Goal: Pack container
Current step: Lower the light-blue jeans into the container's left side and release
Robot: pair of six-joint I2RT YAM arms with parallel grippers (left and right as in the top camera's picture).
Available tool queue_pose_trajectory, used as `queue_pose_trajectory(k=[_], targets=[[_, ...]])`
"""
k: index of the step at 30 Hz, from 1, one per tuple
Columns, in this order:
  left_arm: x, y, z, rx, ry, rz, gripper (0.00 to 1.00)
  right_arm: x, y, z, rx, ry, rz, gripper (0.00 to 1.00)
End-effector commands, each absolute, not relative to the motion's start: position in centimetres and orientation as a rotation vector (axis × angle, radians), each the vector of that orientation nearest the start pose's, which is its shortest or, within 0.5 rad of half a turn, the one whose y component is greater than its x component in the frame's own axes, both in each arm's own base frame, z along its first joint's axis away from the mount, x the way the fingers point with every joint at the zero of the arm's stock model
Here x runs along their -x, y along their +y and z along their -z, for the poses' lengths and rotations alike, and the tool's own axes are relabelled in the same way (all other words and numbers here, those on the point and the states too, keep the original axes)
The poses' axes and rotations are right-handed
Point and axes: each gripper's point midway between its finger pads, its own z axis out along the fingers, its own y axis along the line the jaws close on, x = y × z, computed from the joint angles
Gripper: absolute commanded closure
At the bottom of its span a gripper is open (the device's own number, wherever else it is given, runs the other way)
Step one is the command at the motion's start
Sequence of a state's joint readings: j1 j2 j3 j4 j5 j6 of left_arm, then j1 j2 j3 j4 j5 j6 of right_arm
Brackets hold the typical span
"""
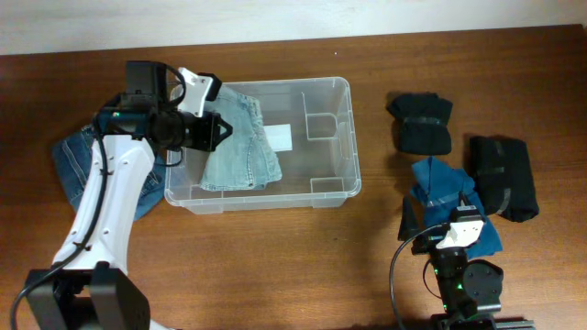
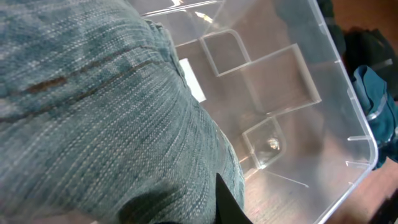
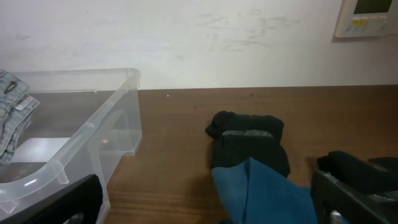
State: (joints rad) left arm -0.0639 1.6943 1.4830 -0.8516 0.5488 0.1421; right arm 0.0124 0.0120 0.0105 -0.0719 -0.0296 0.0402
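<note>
Beneath and ahead of the left gripper (image 1: 204,128): large rectangular clear plastic container (image 1: 323,158) at mid-table, long axis stretching away from the jaws, far half bare. Directly under those jaws, folded pale-blue denim garment (image 1: 240,147) in the near half; jaws closed on it, cloth filling the wrist view. Left arm angled over the near end wall, clearly the closer one. Well beyond the far end, right gripper (image 3: 205,202) low over teal-blue cloth (image 3: 261,193), jaws spread wide, black rolled garment (image 3: 245,140) just ahead.
</note>
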Motion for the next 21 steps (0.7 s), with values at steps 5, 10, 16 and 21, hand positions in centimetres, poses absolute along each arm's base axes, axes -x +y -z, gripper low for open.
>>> queue_pose_trajectory(k=[5,10,16,21], targets=[[-41.30,-11.58,-20.45,-0.550,2.424,0.639,0.99,-24.61,0.54,-15.58,-0.005,1.649,-0.050,0.02],[-41.16,-11.58,-20.36,-0.602,2.412,0.623,0.99,-24.61,0.54,-15.57,-0.005,1.649,-0.049,0.02],[-41.10,-11.69,-20.39,-0.625,2.402,0.623,0.99,-24.61,0.54,-15.54,-0.005,1.651,-0.049,0.02],[-40.91,-12.33,-20.44,-0.643,2.397,0.636,0.73,-24.61,0.54,-15.54,-0.005,1.651,-0.050,0.02]])
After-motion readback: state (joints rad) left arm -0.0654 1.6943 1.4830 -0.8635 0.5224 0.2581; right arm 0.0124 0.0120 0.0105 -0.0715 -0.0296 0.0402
